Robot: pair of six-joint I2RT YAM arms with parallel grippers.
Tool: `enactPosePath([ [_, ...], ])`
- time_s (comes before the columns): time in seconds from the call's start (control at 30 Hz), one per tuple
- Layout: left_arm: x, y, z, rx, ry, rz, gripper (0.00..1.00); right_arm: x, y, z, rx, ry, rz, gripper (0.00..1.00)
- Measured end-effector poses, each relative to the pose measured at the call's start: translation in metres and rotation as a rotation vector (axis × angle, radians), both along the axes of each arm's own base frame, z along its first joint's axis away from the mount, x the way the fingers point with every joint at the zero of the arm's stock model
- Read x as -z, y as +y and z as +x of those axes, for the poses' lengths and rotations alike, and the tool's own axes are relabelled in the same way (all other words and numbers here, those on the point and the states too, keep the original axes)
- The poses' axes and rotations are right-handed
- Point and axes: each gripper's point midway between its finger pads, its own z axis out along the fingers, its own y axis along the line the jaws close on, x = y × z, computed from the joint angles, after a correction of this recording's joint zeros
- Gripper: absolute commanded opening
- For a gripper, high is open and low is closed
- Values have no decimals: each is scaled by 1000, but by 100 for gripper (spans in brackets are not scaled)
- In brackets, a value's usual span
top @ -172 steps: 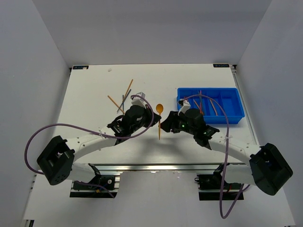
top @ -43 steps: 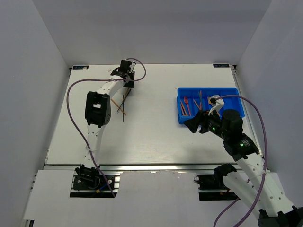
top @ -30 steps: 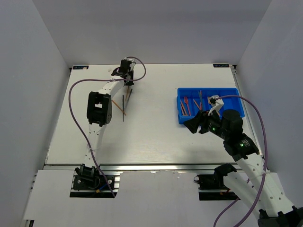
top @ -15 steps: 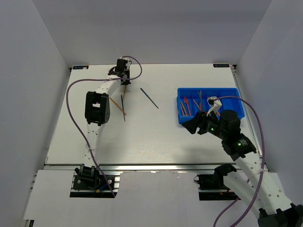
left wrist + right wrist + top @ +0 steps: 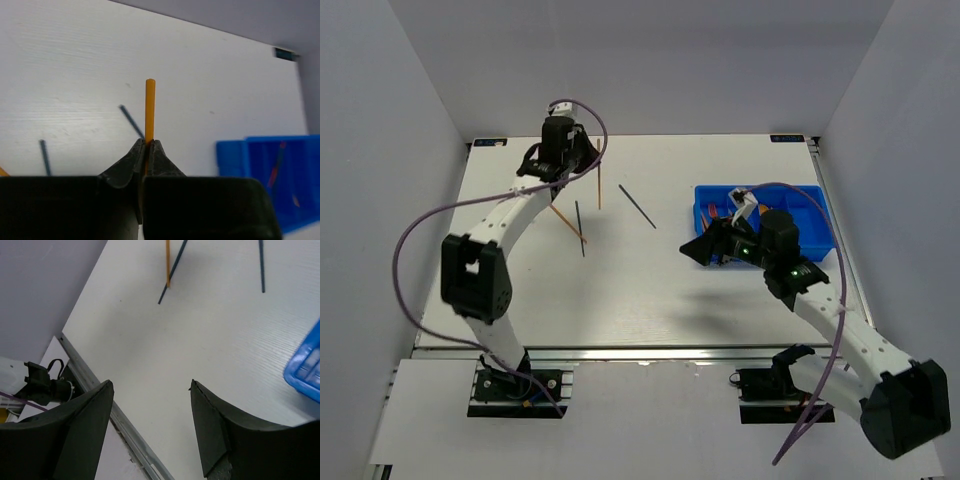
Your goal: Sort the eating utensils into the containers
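orange stick (image 5: pixel 150 107): pinched between the tips of the closed left pincer (image 5: pixel 146 146), raised over the table's (image 5: pixel 650 290) far left, well apart from the blue tray (image 5: pixel 815 215). dark sticks (image 5: pixel 636 205) lie loose nearby. right pincer (image 5: pixel 150 390): spread wide, empty, just beside the tray. risk: the thin stick may pivot or slip in transit and drop short of a slot.

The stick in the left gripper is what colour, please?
Orange stick; clearest in the left wrist view.

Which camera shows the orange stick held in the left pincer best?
Left wrist view: the orange stick stands close-up, clamped in the left pincer. The top view shows only a thin line; the right wrist view, nothing surely it.
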Motion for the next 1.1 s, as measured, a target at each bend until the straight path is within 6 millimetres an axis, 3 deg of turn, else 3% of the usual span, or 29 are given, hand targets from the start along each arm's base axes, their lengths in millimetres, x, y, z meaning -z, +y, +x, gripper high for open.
enactPosePath([
  [0.07, -35, -18, -30, 21, -71, -98, 0, -1, 14, 3, -33, 18, 14, 69],
  [0.17, -62, -54, -76, 79, -139, -221, 0, -16, 41, 6, -98, 14, 41, 70],
  [0.3, -66, -108, -134, 194, -146, -353, 0, -49, 75, 6, -162, -44, 82, 68],
  [0.43, -57, -133, -171, 252, -115, -433, 0, -67, 89, 15, -142, -71, 100, 67],
  [0.63, -71, -132, -188, 240, -146, -512, 0, -50, 86, 32, -35, -31, 48, 64],
  [0.9, -91, -139, -195, 252, -192, -575, 0, -39, 91, 36, -25, -7, 26, 48],
  [1.0, -91, -142, -198, 260, -191, -582, 0, -33, 98, 37, -47, 10, 18, 25],
  [1.07, -90, -142, -198, 261, -190, -581, 0, -31, 102, 38, -60, 11, 11, 0],
  [1.1, -89, -142, -197, 257, -190, -579, 29, -31, 103, 39, -62, 5, 5, 0],
])
